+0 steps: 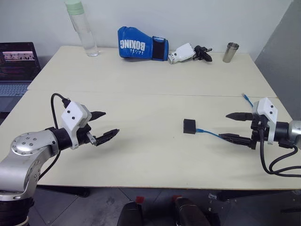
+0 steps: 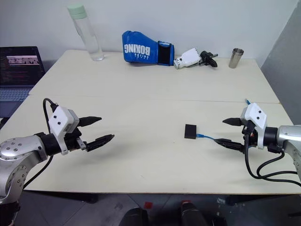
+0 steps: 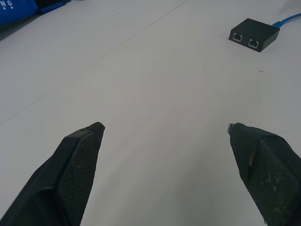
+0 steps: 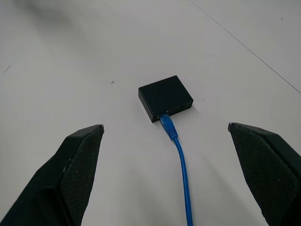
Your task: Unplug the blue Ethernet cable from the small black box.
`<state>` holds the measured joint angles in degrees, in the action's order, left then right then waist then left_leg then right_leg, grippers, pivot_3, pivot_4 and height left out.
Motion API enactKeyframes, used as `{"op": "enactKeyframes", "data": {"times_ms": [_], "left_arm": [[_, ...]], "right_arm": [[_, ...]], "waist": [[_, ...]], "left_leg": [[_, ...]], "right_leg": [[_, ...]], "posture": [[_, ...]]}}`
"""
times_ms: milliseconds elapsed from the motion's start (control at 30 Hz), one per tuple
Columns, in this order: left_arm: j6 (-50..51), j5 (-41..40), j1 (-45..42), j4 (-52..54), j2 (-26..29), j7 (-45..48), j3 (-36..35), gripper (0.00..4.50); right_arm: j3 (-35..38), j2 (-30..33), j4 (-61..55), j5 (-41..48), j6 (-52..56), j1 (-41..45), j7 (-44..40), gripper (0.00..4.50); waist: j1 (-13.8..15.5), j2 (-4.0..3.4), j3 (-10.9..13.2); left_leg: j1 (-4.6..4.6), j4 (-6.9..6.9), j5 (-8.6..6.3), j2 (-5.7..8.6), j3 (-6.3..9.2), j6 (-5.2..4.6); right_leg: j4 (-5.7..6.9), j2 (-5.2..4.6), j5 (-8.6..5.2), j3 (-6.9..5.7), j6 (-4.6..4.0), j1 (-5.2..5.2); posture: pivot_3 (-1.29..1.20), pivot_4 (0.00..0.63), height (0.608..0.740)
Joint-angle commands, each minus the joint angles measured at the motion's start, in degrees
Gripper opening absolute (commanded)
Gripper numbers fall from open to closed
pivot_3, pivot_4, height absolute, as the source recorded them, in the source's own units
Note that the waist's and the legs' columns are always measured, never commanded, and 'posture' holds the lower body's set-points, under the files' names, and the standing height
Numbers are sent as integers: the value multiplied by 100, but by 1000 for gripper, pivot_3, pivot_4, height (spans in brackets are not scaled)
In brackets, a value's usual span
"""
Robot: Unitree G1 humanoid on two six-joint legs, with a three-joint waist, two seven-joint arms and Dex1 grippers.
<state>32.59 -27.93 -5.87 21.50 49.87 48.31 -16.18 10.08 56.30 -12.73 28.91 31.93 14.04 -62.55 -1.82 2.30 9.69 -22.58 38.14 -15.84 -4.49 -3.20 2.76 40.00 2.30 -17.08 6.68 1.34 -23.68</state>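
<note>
- The right gripper (image 1: pixel 234 126) hovers near the tabletop's right edge, fingers spread wide with nothing between them, aimed toward the middle of the table.
- The blue Ethernet cable (image 4: pixel 182 168) runs from under this gripper to the small black box (image 1: pixel 189 126), plugged into the side facing it.
- The box lies flat on the tabletop (image 1: pixel 141 94), right of centre, near the right gripper.
- The left gripper (image 1: pixel 104 125), likewise spread and empty, hovers near the left edge, well apart from the box.
</note>
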Motion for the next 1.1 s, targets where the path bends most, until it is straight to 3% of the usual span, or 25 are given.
{"op": "enactKeyframes", "data": {"times_ms": [33,800,1100], "left_arm": [[-38,-143,-64,194,82,84,-200,4492],[171,-449,-310,383,-78,181,79,4492],[533,-1021,-608,435,-181,507,536,4492]], "right_arm": [[201,90,-173,71,7,21,0,4500],[93,112,-254,-9,233,-130,108,4500],[-889,-410,204,-449,-123,396,86,4500]], "waist": [[0,0,0],[3,0,0],[-14,0,0]], "left_leg": [[0,0,0,0,0,0],[-1,2,0,1,0,0],[2,8,0,0,2,0]], "right_leg": [[0,0,0,0,0,0],[0,0,0,0,0,1],[3,2,0,-1,0,4]], "posture": [[0,150,740],[0,150,740],[0,150,740]]}}
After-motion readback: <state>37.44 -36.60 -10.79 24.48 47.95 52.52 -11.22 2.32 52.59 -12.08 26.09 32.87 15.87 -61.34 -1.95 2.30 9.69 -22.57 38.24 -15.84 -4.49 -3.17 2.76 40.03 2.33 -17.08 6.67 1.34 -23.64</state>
